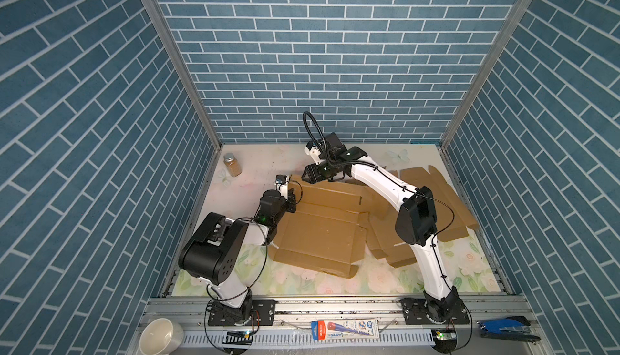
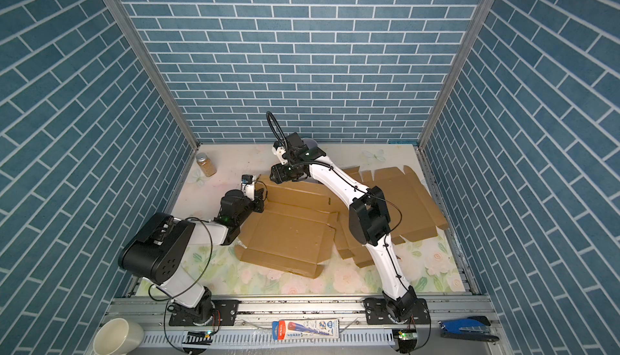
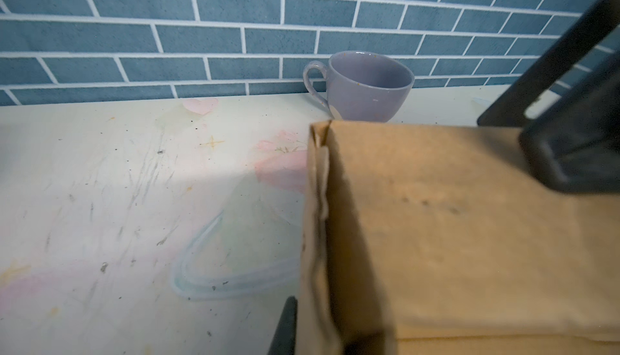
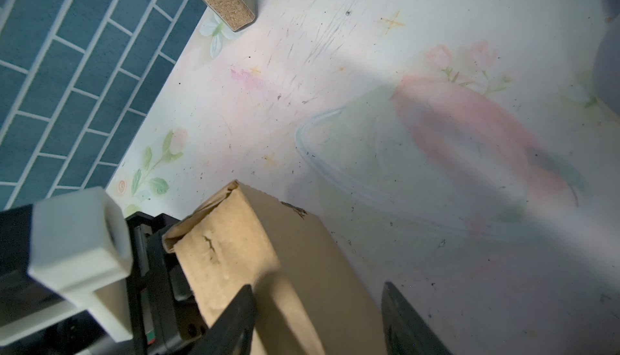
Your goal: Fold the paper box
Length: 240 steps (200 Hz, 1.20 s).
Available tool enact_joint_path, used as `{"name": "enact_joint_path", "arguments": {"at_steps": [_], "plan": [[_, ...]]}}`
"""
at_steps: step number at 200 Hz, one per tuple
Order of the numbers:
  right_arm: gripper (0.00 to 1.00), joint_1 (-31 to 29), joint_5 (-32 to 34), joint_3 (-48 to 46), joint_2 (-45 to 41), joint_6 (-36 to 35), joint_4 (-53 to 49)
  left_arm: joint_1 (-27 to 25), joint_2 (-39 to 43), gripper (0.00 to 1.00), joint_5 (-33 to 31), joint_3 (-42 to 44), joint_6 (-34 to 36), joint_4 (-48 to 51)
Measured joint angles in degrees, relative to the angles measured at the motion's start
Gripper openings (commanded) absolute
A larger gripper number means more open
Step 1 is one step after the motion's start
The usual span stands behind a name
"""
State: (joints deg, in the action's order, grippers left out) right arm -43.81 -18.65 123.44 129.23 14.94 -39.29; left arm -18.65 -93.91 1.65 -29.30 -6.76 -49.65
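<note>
counter [image 1: 302, 284]: floral-printed and scuffed toward the back; everything below is carried on it.
paper box [image 1: 318, 236]: a brown cardboard blank, laid flat at the middle of the counter in both top views, with its rear-left strip folded up into a raised wall [image 3: 322, 202].
spare cardboard sheets [image 1: 432, 189]: laid flat and overlapped to the right of the paper box, partly hidden beneath the right arm [image 1: 379, 182].
left arm [image 1: 214, 242]: extended from the left side to the box's rear-left corner.
right arm: extended across the middle to that same corner, from above.
left jaws: closed on the raised wall at its near end. In the left wrist view the wall is seen running away from them, with one dark fingertip [image 3: 283, 326] on its outer side.
right jaws: held apart, nothing clamped. In the right wrist view the wall's top is seen between them, close to one finger [image 4: 235, 316], while the other finger [image 4: 402, 323] is over bare counter; contact cannot be told.
mug [image 3: 365, 91]: lilac, upright, at the back wall just beyond the raised wall's far end.
jar [image 1: 232, 165]: filled with brown granules, upright at the counter's rear left — well apart from the box.
</note>
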Motion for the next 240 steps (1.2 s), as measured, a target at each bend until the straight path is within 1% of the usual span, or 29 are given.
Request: {"name": "enact_joint_path", "arguments": {"at_steps": [72, 106, 146, 193, 215, 227, 240], "plan": [[0.61, 0.61, -0.72, -0.5, -0.13, 0.85, 1.36, -0.46, 0.52, 0.06, -1.6, 0.33, -0.04, 0.55], [0.6, 0.59, 0.02, -0.48, -0.33, 1.14, 1.07, -0.5, 0.61, 0.05, -1.55, 0.33, -0.04, 0.66], [0.58, 0.35, 1.4, -5.66, -2.64, 1.33, 5.2, -1.05, 0.59, 0.04, -1.7, 0.33, -0.15, 0.63], [0.59, 0.66, 0.79, -5.42, -3.13, 1.33, 4.81, -1.92, 0.61, 0.04, -3.67, 0.33, -0.15, 0.83], [0.59, 2.45, 0.83, -5.92, -5.55, 2.08, 3.63, -2.05, 1.33, 0.04, -4.63, 0.37, -0.26, 1.9], [0.59, 4.04, 1.14, -8.09, -8.98, 2.82, 3.85, -2.08, 2.21, 0.04, -5.31, 0.63, -0.33, 2.95], [0.59, 5.77, 2.19, -12.02, -14.53, 3.1, 4.28, -2.08, 3.41, 0.04, -6.19, 1.07, -0.33, 3.96]]}}
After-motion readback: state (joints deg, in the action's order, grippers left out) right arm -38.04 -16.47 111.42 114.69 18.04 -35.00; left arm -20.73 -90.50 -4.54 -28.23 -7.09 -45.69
